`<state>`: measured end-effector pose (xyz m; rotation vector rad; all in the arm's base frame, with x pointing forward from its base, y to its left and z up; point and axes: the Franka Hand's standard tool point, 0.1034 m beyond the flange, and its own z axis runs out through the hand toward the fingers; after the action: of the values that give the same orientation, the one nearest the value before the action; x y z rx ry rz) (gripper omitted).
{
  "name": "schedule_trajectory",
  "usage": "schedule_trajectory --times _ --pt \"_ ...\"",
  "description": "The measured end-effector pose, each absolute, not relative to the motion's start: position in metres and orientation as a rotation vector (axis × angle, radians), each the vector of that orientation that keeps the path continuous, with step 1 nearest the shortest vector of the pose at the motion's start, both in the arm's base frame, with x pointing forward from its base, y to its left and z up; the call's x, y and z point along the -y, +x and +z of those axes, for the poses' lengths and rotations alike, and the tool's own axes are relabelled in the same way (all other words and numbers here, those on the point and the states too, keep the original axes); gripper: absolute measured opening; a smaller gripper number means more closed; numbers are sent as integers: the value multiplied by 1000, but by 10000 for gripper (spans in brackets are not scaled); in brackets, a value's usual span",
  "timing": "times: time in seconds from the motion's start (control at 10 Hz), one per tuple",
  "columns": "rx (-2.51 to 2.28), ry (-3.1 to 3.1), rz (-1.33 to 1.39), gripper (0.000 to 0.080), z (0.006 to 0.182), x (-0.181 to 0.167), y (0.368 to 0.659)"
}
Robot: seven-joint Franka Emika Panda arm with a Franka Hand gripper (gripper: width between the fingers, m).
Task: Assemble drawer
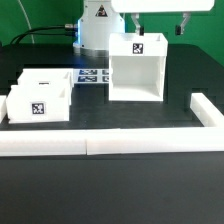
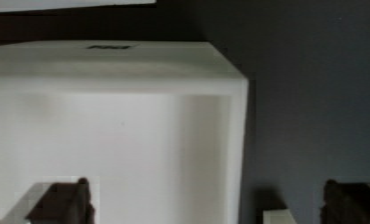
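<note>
The drawer's tall white housing (image 1: pixel 135 70) stands open-fronted on the black table right of centre, with a square tag on its top. Two small white trays (image 1: pixel 46 82) (image 1: pixel 38 106), each with a tag, sit one behind the other at the exterior view's left. My gripper (image 1: pixel 160 24) hangs open just above the housing's top right part and holds nothing. In the wrist view the housing (image 2: pixel 111 120) fills most of the picture. The gripper (image 2: pixel 208 205) is spread wide: one dark finger (image 2: pixel 61 203) is over the housing, the other (image 2: pixel 354 203) is over the black table, and the housing's side edge lies between them.
The marker board (image 1: pixel 93 75) lies flat between the trays and the housing. Long low white border strips run along the front (image 1: pixel 110 143) and the exterior view's right (image 1: pixel 208 115). The robot base (image 1: pixel 97 25) stands behind.
</note>
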<state>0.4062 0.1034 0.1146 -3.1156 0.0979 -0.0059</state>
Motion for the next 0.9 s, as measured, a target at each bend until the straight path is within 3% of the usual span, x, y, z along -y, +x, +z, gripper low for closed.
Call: schedule_trajectory --times 0.3,0.5,0.6,0.7,0.9 --pt "-114 -3110 -1 650 96 -112 401" --pt "-116 -3109 2 650 96 -112 401" --pt "-115 -3109 2 503 96 -112 401" --pt "-115 -3109 2 503 96 -112 401" --pt "-115 -3109 2 219 96 -112 401"
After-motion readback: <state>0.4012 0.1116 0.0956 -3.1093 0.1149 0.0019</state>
